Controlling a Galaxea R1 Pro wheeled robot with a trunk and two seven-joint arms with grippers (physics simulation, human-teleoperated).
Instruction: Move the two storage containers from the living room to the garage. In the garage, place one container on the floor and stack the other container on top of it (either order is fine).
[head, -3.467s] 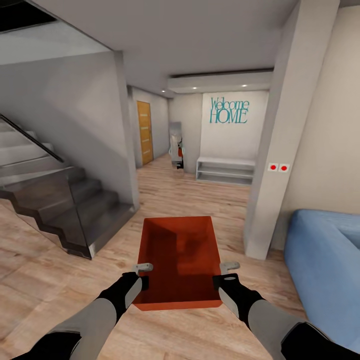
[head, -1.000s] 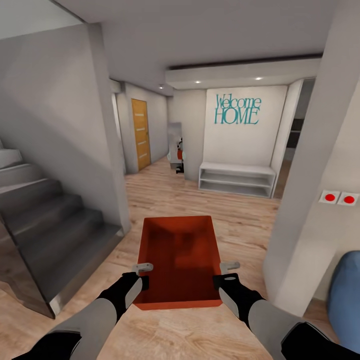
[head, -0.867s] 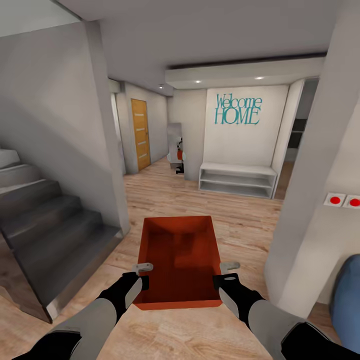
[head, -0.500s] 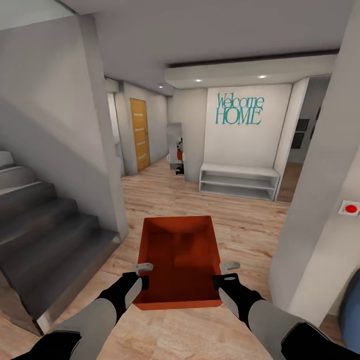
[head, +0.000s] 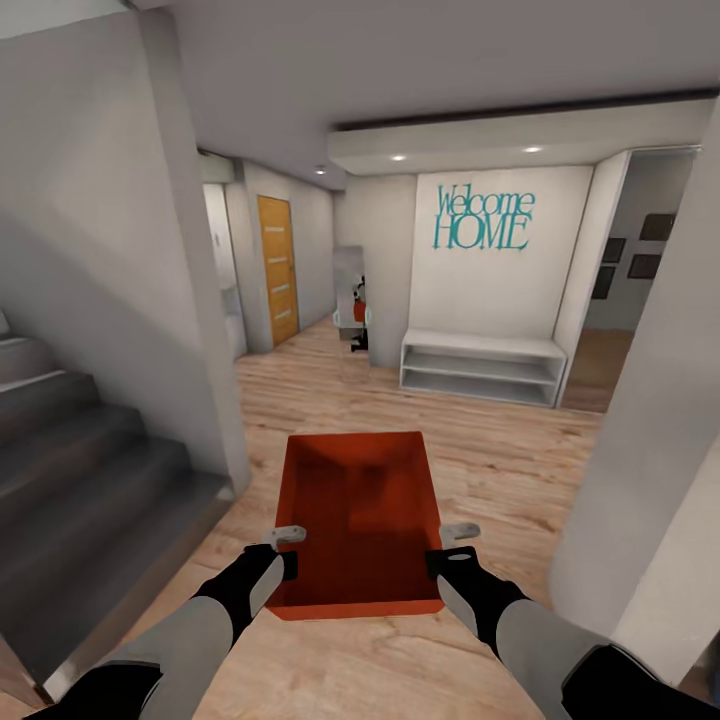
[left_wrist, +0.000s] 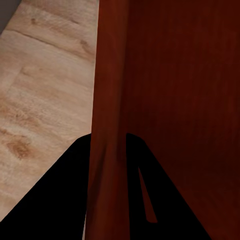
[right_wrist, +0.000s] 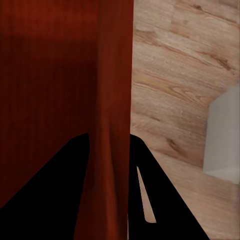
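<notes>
In the hallway past the living room, I'm carrying one container (head: 362, 520) out in front of me, level and above the wood floor (head: 480, 450). My left gripper (head: 283, 548) is clamped over its left wall, my right gripper (head: 448, 546) over the right; both wrist views show a finger on each side of a thin red wall. So this is the haul leg, with the garage not in sight and nothing stacked yet.

Next I judge I should drive on straight, keeping the box steady and the squeeze even.

Room: the stairs (head: 90, 470) and their grey wall (head: 190, 330) crowd my left, and a pillar (head: 640, 480) stands close on my right. Between them the floor opens toward the white shelf (head: 482, 367) and the yellow door (head: 279, 270).
</notes>
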